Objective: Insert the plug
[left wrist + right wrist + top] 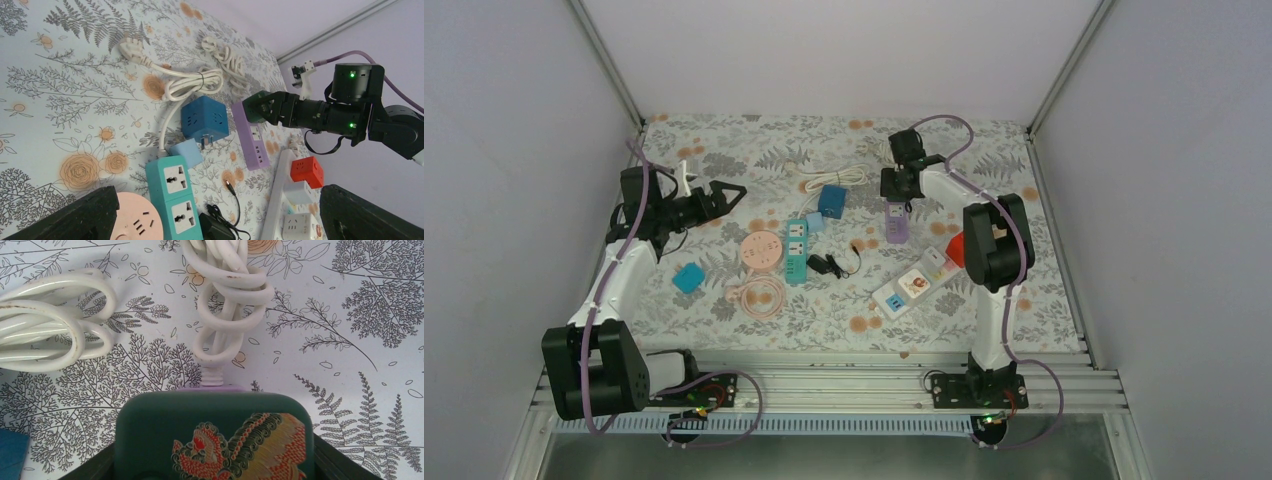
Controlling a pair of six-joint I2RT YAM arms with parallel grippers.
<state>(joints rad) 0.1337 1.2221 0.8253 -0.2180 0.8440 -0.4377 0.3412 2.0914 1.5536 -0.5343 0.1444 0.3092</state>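
The right gripper (pixel 896 192) is clamped on a dark green rectangular plug block (pixel 215 435) printed with a red-and-gold pattern. It holds the block over the cord end of a lilac plastic power strip (pixel 252 140) lying on the floral-patterned surface (pixel 984 160), by a coiled white cable (pixel 225 305). Whether block and strip touch cannot be told. The left gripper (pixel 714 196) hangs well to the left, jaws wide apart, holding nothing.

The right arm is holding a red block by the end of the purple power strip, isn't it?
Not red: the block in the right gripper is dark green, as the right wrist view shows. It is indeed by the end of the purple power strip.
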